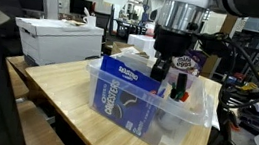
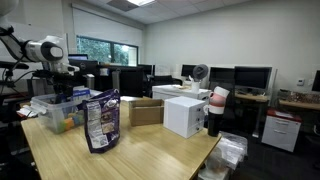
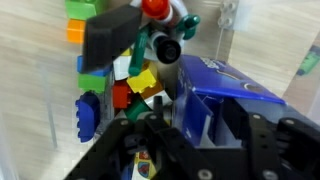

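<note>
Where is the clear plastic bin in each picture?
Exterior view: clear plastic bin centre-right.
Exterior view: at the far left.
Wrist view: all around; its wall top right.
Landmark: blue cardboard box inside it, in an exterior view and wrist view.

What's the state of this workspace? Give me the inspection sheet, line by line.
Surface: wooden table, light grain.
Job's things: clear plastic bin holding a blue box, coloured toy blocks and a marker.
Clutter: white carton; purple snack bag standing upright; brown carton.
Grippers: gripper inside the bin beside the blue box, above the blocks; grip unclear.
Cables: tangled bundle beside the table.
Surroundings: office with monitors and a fan.
</note>
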Robot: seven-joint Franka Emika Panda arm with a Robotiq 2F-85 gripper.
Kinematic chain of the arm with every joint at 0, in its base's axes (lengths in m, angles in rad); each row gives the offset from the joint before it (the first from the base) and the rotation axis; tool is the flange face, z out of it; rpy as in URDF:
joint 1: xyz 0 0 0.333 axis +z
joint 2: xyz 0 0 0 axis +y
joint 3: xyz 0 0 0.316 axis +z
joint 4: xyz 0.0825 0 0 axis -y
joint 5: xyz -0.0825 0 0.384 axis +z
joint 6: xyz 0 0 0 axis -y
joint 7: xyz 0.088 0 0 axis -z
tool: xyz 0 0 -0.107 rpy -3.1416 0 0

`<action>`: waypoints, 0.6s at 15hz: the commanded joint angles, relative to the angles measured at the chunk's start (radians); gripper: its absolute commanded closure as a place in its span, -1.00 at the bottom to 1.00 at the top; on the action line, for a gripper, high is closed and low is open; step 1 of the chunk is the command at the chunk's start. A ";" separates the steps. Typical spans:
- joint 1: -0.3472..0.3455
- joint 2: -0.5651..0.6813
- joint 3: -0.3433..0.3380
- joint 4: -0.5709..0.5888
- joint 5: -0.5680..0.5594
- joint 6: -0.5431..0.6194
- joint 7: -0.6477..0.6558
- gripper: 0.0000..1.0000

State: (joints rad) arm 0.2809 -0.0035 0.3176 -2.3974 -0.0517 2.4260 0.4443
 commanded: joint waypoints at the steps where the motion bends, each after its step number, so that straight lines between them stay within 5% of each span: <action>1: 0.009 0.006 -0.005 0.000 0.000 0.009 -0.002 0.29; 6: 0.010 0.008 -0.004 0.001 0.000 0.009 -0.001 0.80; 9: 0.010 0.009 -0.003 0.001 -0.001 0.009 0.000 0.91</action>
State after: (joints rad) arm 0.2810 -0.0014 0.3176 -2.3970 -0.0517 2.4260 0.4443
